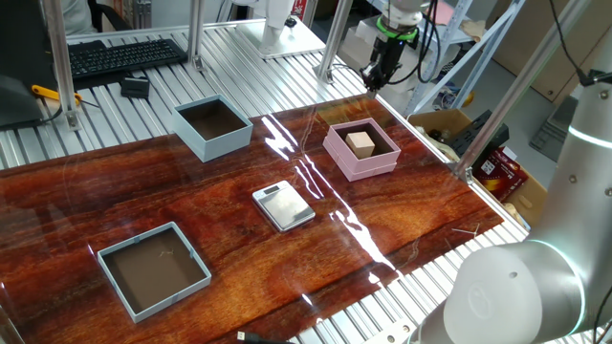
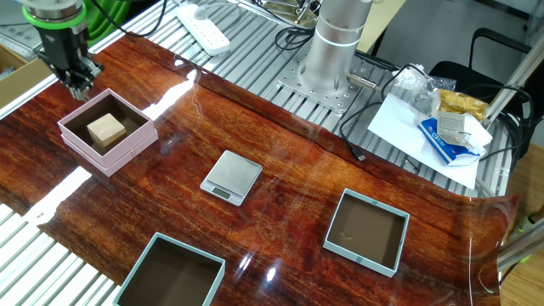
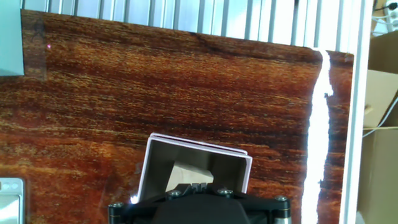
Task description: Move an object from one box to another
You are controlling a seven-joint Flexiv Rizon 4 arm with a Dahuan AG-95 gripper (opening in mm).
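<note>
The small tan cube [image 1: 360, 143] is sitting inside the pink box [image 1: 337, 150], resting on its dark floor and roughly centred between the low walls; in the other fixed view the cube is lying a little toward the near wall of that box, upright and flat on one face. The gripper [image 1: 374, 76] is hanging above the table's edge just beyond the pink box, pointing straight down, its fingers pressed fully together and gripping nothing — the cube is lying well below and apart from the fingertips. In the hand view the pink box is showing at the bottom of the frame, partly hidden behind the black body of the hand, with a corner of the cube peeking out inside it. The light blue box [image 1: 232, 141] with the taller walls is standing toward the far side of the dark wooden table [image 1: 115, 205], well apart from the pink box; its brown inside is holding nothing that I can make out. The wider grey-blue tray [image 1: 111, 278] is lying at the near corner — likewise showing only its dark floor; between the three containers a flat silver scale [image 1: 283, 204] is resting on the wood, touching none of them.
</note>
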